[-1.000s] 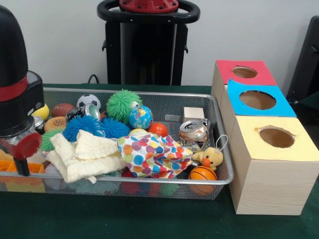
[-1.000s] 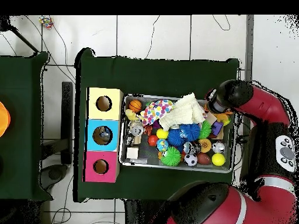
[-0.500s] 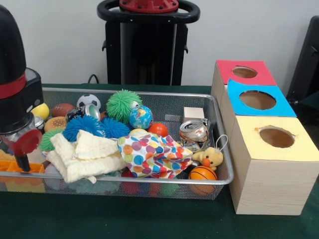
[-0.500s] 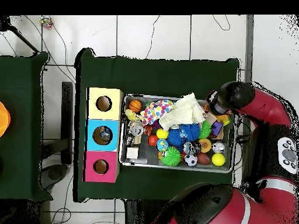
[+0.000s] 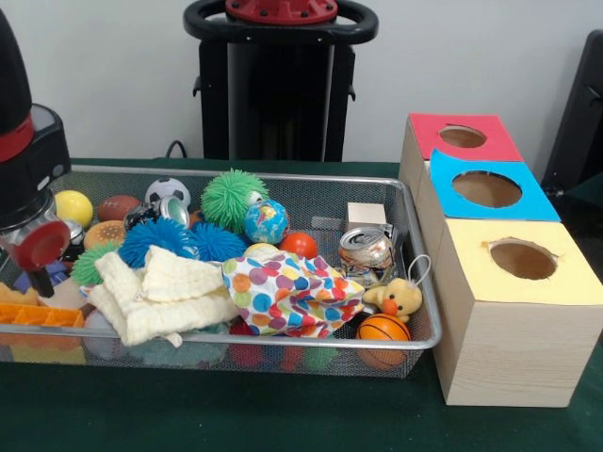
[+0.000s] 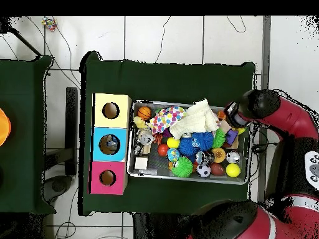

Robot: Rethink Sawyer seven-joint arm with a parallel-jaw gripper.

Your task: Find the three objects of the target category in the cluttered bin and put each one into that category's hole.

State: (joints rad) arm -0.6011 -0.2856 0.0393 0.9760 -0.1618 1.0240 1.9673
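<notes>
A green-covered bench [image 5: 236,419] carries a wire-mesh bin [image 5: 283,350] crammed with toys, with three wooden boxes lined up just beside its right end in the front view. The red and black arm [image 6: 283,118] reaches over the bin's opposite end, its gripper [image 5: 38,259] hanging above an orange block [image 5: 38,315] at the picture's left edge; whether the jaws are spread or closed cannot be told. The blue-topped box [image 5: 485,193] stands between the red-topped box [image 5: 462,137] and the yellow-topped box [image 5: 513,311], and its round hole [image 5: 487,188] faces up, apart from the gripper. Inside the bin a cream cloth [image 5: 160,292] touches a polka-dot cloth [image 5: 292,292]. Behind them sit a green spiky ball [image 5: 234,198], a globe ball [image 5: 267,222] and a crushed can [image 5: 366,250]. A small basketball [image 5: 382,329] lies against the near rim.
</notes>
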